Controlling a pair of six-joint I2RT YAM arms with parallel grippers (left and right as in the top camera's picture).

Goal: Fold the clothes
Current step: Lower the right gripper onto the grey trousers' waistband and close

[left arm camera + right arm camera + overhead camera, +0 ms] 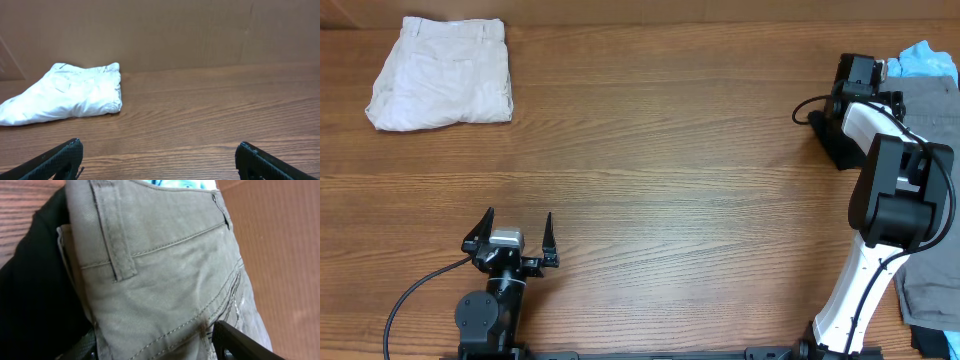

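The grey shorts fill the right wrist view, with waistband and belt loop showing. They lie on a pile at the table's right edge. My right gripper is open, one finger on each side of the grey fabric; in the overhead view it is at the pile's left side. A black garment lies under the shorts. A light blue tee peeks out at the pile's far end. Folded cream shorts lie at the far left and show in the left wrist view. My left gripper is open and empty near the front.
More dark cloth lies at the front right corner by the right arm's base. A brown cardboard wall stands behind the table. The wooden table stretches between the two arms.
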